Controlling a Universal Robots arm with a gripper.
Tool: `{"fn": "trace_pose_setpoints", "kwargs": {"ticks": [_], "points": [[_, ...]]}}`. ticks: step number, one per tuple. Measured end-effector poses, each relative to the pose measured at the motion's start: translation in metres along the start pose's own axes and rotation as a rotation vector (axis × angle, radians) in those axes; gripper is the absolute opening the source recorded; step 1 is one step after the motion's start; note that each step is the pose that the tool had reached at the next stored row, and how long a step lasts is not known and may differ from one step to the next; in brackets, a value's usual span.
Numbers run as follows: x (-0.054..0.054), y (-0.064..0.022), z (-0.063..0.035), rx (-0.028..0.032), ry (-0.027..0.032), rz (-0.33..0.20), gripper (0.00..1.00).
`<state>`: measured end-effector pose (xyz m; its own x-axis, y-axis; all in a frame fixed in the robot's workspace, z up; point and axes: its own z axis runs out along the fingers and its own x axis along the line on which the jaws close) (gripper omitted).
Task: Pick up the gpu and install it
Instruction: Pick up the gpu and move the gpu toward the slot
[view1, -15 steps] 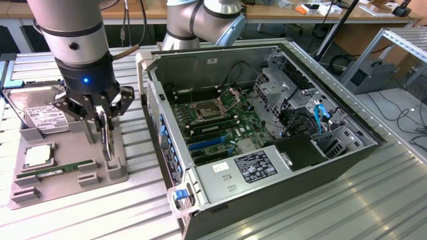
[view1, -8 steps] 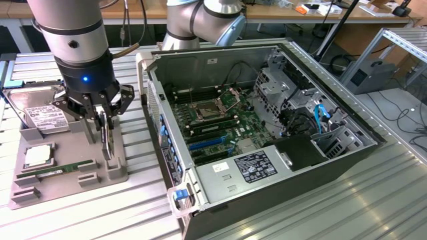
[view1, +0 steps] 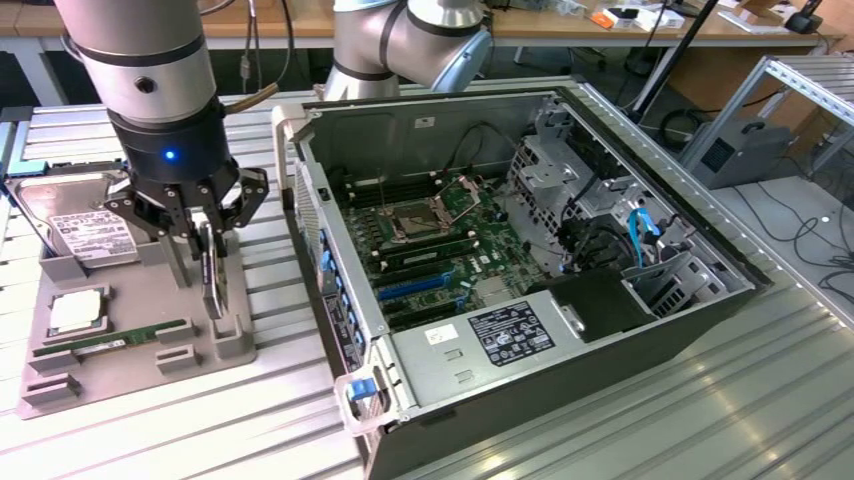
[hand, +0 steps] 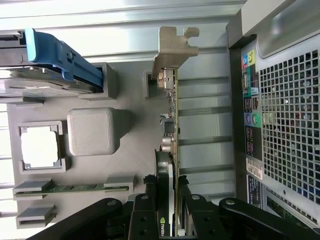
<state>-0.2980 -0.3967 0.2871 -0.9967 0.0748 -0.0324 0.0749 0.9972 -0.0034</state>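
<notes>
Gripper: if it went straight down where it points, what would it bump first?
Probably the grey plastic holder tray right under the gripper, though depth is unclear.

You are clamping the gpu (hand: 170, 127) edge-on in your gripper (hand: 166, 179), its silver bracket (hand: 175, 47) pointing straight ahead of it.

Green on the thin board edge of the gpu (hand: 173, 150), black on its cooler (hand: 162, 172), dull silver on its end bracket (hand: 172, 50). Matte black on the gripper (hand: 167, 212). Plain pale grey across the parts holder (hand: 95, 130). Bright blue on the drive caddy (hand: 60, 55). Green for the memory stick (hand: 75, 188) and the motherboard (view1: 441, 250). Grey-and-black computer case (hand: 290, 125), gridded with square holes. Ribbed silver table (view1: 667, 400).
</notes>
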Motion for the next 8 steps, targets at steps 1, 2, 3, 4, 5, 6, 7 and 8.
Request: {"fn": "trace_pose_setpoints", "kwargs": {"ticks": [1,2,3,4,5,6,7,8], "points": [[0.0000,0.0000,-0.0004,0.0000,0.0000,0.000,0.27],[0.0000,0.0000,-0.0008,0.0000,0.0000,0.000,0.27],[0.0000,0.0000,-0.0013,0.0000,0.0001,0.000,0.27],[-0.0001,0.0000,-0.0019,0.0000,0.0000,0.000,0.27],[-0.0001,0.0000,-0.0024,-0.0001,-0.0001,0.000,0.27],[-0.0001,0.0000,-0.0026,-0.0002,-0.0001,0.000,0.27],[-0.0001,0.0000,-0.0027,-0.0003,-0.0001,0.000,0.27],[-0.0001,0.0000,-0.0029,-0.0002,0.0000,0.000,0.27]]}}
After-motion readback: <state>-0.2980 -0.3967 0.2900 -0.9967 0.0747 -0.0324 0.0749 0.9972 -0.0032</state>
